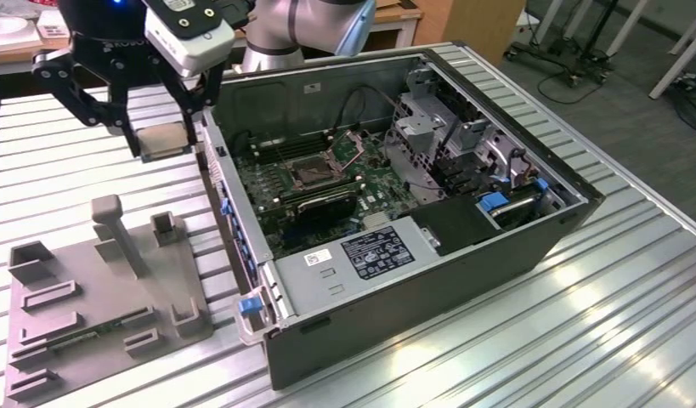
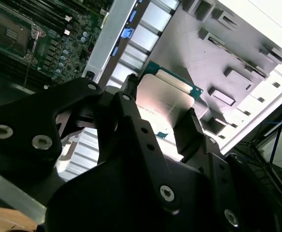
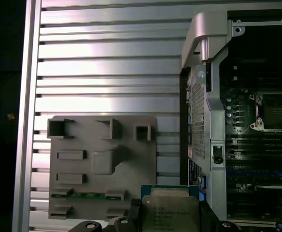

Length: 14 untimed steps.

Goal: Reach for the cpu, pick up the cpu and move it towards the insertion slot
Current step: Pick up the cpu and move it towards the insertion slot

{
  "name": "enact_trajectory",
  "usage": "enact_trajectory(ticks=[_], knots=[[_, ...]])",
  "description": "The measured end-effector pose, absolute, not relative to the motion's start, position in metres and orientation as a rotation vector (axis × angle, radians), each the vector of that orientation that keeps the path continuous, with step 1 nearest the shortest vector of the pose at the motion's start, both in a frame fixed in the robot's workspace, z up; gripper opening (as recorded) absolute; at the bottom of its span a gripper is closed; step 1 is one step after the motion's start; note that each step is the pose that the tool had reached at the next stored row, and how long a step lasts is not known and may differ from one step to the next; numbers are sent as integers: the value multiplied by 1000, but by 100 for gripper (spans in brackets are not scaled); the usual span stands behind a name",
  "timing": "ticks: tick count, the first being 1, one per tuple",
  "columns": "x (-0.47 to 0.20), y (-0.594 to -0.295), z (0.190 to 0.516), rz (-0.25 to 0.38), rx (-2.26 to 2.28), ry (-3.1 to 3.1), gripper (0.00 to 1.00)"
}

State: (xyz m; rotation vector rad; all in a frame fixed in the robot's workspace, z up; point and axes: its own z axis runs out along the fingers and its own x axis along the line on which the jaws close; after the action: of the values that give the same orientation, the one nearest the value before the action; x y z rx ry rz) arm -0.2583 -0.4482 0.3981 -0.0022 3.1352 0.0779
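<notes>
Jaws clamped on the cpu [image 1: 164, 140], upper left of exterior frame, just beside open case wall [image 1: 217, 170], insertion slot [image 1: 310, 172] near centre.

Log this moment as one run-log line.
gripper: shut on cpu | position: lifted over the slatted table, beside the open case | insertion slot: empty

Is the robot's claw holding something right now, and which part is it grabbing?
Yes. The gripper holds the cpu, pinching its two opposite edges between the fingers.
</notes>
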Motion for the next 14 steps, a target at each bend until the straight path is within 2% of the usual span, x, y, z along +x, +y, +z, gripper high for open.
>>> enact_trajectory(ticks=[14], knots=[[-254,-448,398,78,-2,3135,54]])
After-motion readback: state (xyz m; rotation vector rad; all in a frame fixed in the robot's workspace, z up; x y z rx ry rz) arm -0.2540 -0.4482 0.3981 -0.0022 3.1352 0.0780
